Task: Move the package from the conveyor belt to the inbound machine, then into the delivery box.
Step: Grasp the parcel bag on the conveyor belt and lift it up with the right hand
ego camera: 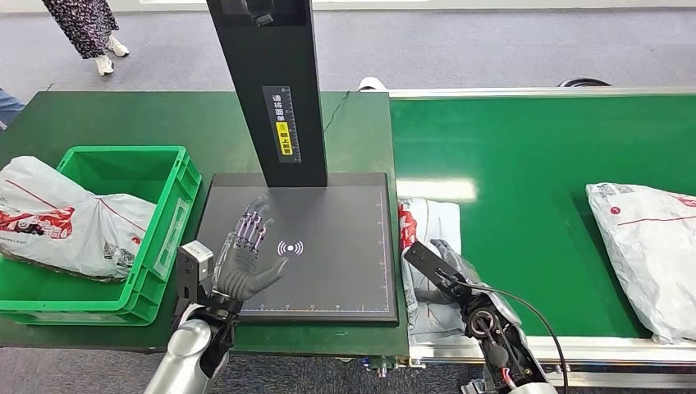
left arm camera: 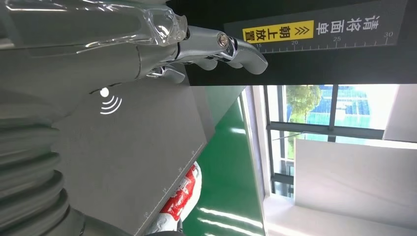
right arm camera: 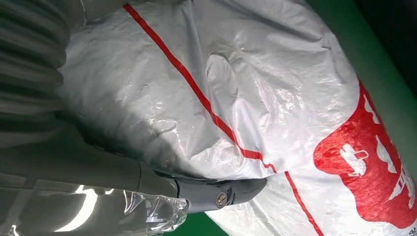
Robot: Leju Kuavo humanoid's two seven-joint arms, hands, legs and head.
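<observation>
A green surface point(ego camera: 98, 115) carries a green delivery box point(ego camera: 168, 209) with a bagged parcel point(ego camera: 57, 217) in it, beside the dark inbound machine point(ego camera: 345, 271); the conveyor belt point(ego camera: 525, 164) runs to its right. In the head view, the left robot hand point(ego camera: 246, 254) hovers released, fingers spread, over the machine, while the right robot hand point(ego camera: 443, 275) lies on the package point(ego camera: 431, 222) at the belt's near end. Another parcel point(ego camera: 648, 246) lies farther along. Left wrist view: fingers point(left arm camera: 241, 51) extended above the scanner plate. Right wrist view: the thumb point(right arm camera: 221, 191) presses the white-and-red package point(right arm camera: 275, 98) without grasping it.

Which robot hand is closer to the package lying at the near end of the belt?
The right hand. It rests on the package, thumb pressed against the plastic. The left hand hovers open above the scanner plate, off to the package's side.
</observation>
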